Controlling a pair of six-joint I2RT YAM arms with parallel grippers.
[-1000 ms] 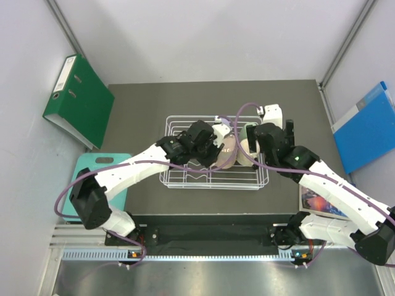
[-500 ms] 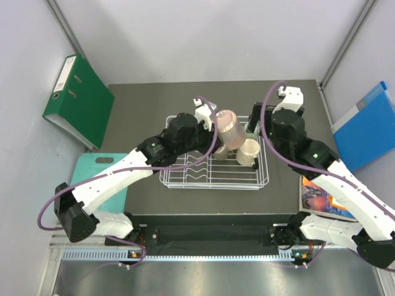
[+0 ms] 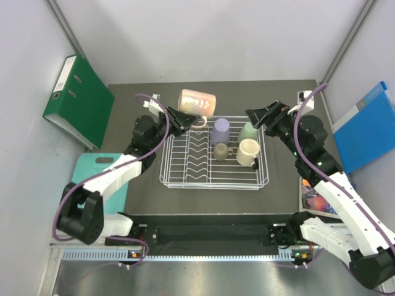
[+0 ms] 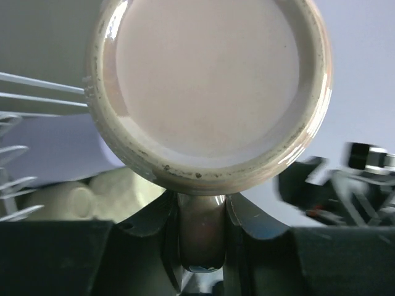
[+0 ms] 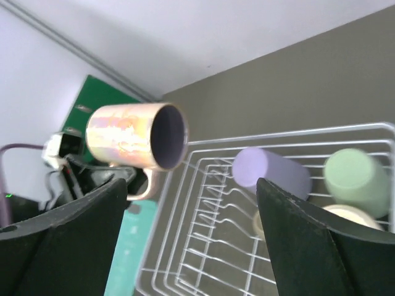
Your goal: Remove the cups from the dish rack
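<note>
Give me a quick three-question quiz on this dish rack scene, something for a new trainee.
1. True or false: the left gripper holds the pink mug by its handle.
2. How many cups sit inside the dish rack?
3. Which cup in the rack is nearest the right gripper?

Key: 1 true. 2 four. 3 the mint-green cup.
</note>
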